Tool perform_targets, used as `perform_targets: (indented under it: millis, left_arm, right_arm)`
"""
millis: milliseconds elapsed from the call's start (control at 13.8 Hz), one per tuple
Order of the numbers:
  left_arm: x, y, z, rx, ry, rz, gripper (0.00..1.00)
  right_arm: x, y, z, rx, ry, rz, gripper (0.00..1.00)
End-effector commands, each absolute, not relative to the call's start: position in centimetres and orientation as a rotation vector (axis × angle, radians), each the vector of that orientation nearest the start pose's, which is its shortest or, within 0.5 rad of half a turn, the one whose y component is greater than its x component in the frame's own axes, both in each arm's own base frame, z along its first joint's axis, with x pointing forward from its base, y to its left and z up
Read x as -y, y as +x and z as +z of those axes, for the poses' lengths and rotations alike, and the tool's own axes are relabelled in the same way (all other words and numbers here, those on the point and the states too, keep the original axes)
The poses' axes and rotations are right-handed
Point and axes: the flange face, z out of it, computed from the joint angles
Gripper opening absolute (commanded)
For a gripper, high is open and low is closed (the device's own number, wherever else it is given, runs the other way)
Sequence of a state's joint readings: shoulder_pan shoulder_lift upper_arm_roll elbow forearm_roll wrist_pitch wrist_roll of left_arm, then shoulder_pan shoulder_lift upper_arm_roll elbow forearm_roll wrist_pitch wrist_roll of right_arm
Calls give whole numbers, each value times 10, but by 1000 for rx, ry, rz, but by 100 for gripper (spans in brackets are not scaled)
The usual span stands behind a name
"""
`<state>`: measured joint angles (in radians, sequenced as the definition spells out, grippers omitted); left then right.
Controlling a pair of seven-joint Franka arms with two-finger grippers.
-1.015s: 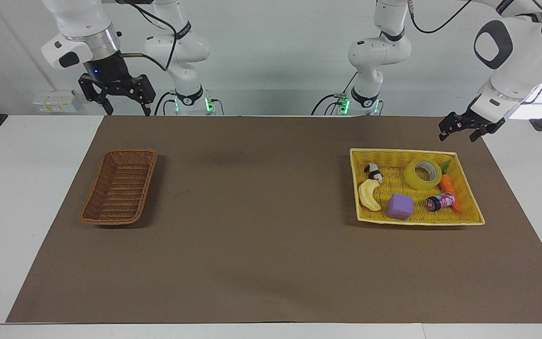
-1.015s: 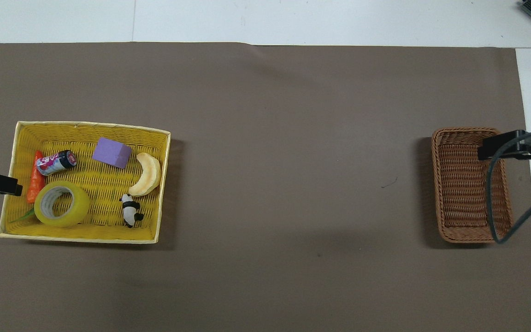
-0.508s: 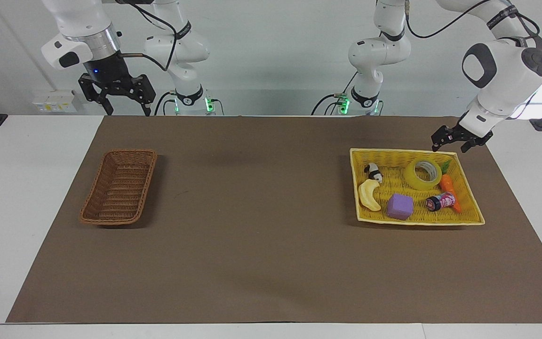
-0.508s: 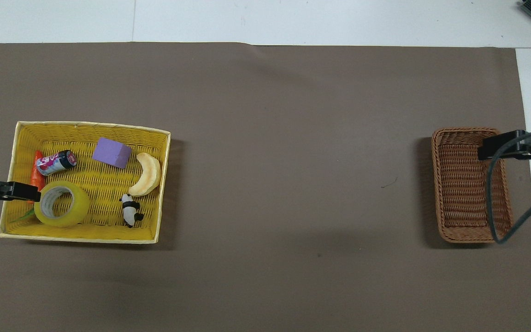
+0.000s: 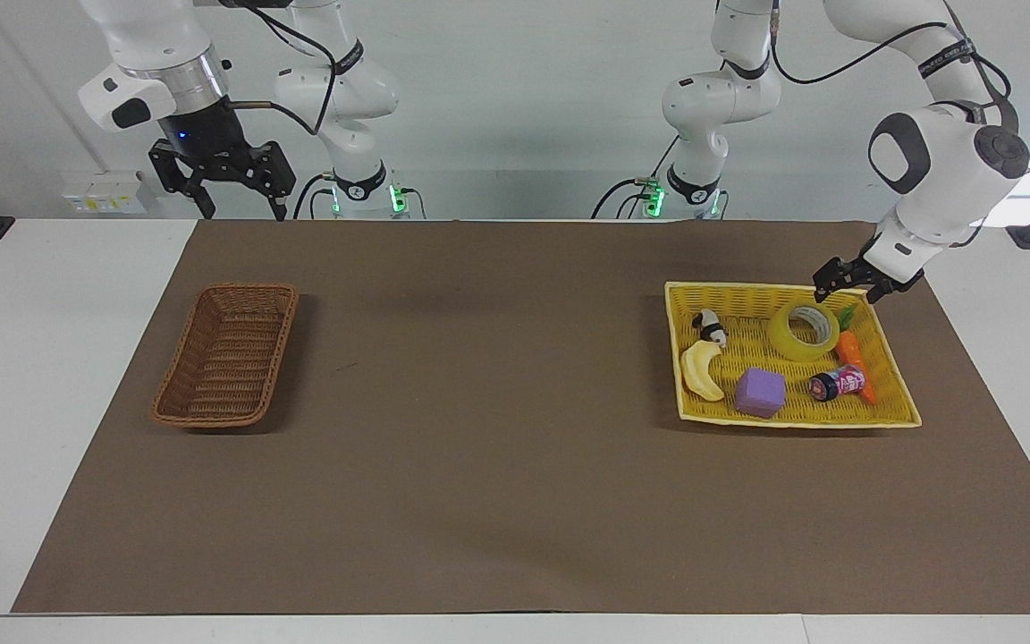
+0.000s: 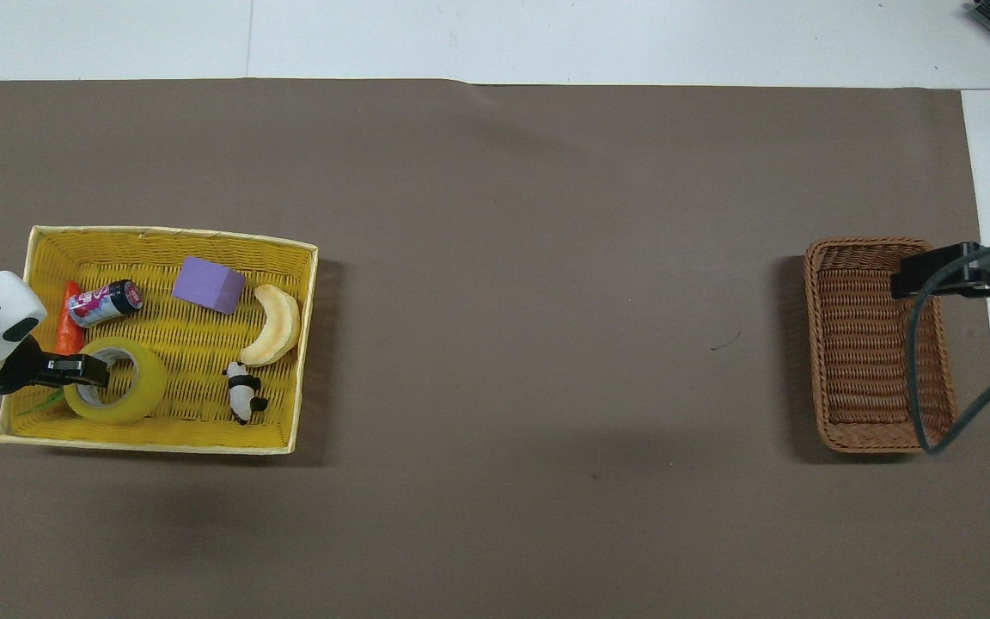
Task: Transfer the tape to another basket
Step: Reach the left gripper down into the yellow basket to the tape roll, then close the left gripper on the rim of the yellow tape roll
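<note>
Facing view, read across.

- Right claw (image 5: 244,210): raised over the white desk (image 5: 50,358) at its own arm's end, above the brown mat's (image 5: 479,402) edge nearest the robots. Stands wide, holds nothing. This arm waits.
- Basket (image 5: 211,420): narrow, oblong, dark brown wicker with sloping sides and a tight weave, sitting on the mat. Nothing lies in it, so delivery is not yet done.
- Mat: flat, matte, paper-like sheet covering most of the desk.
- Yellow basket (image 5: 792,420): wider and shallower, bright woven straw with a pale rim. It holds a small panda figure (image 5: 710,328), a pale curved banana (image 5: 701,371), a matte purple cube (image 5: 760,392), a small printed can (image 5: 835,383) on its side and an orange carrot (image 5: 856,358) with a green top.
- Tape (image 5: 804,331): glossy translucent yellow ring with a pale core, lying flat in the yellow basket's corner near the robots, just beside the carrot. Not lifted.
- Left claw (image 5: 848,293): low over that corner at the tape's outer edge. From overhead it covers the roll's rim. It is fairly wide; cannot tell whether it touches the roll.

Judgement: early stage, the approach about finished. Grasp, lift, carry across the mat and release are all left.
</note>
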<state>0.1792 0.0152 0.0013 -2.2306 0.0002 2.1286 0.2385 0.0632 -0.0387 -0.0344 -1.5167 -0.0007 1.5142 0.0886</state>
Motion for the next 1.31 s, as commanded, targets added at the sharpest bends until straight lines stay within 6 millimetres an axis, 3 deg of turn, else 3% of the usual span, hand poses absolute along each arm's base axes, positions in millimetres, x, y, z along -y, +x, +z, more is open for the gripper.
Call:
perform_targets:
  millis: [0,290,508,725,1233]
  left_arm:
    - [-92,499,348,-105,-3167,149,51]
    - [-93,497,333,-104,-3166,139,51]
    - [-94,499,335,-92,-3165,127,53]
    - [-100,519,344,-46,-3164,108,53]
    - [-103,522,346,57,-3160,71,53]
  right_arm:
    - [-12,537,665,-62,-3120,-51,100]
    - [-12,537,665,-62,-3120,-51,100]
    - [-12,537,665,-62,-3120,-51,100]
    - [-12,537,665,-62,-3120,-49,100]
    - [-12,537,665,-62,-3120,-49,100]
